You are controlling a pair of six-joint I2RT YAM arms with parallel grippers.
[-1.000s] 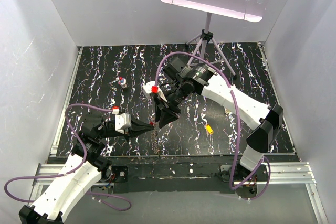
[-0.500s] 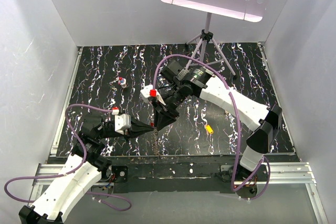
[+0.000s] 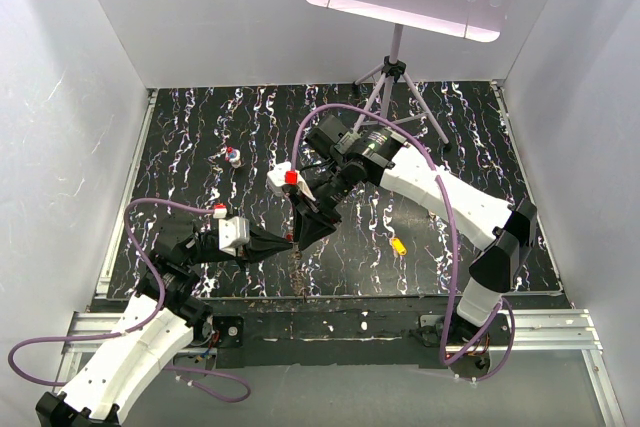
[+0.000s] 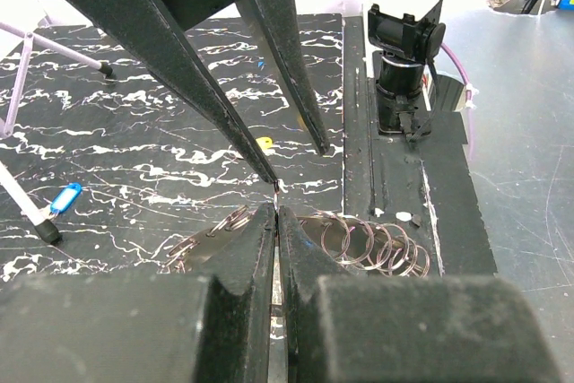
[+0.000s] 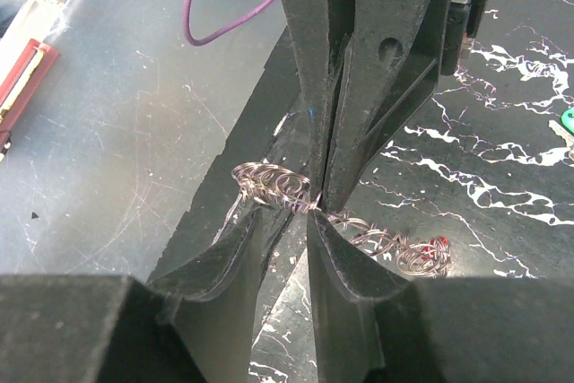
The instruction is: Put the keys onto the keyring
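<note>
Above the near edge of the counter (image 3: 200,127) hangs the keyring (image 4: 359,241), which is a loose chain of thin wire loops. The left pincer (image 4: 276,214) is pressed together on the wire at the middle of this chain, with loops trailing to either side of its tips. The right pincer (image 5: 285,217) comes down tip to tip against it, jaws slightly spread. Whether anything sits between them cannot be made out. A red speck (image 5: 439,244) shows among the loops, too small to identify. Farther out, a yellow key (image 3: 398,245) lies alone on the counter, and a blue key (image 4: 65,197) rests just beside a tripod (image 3: 392,72) foot. A green key (image 5: 567,117) is cut off by the frame edge. A small blue and red piece (image 3: 233,156) lies toward the far left, blurred.
</note>
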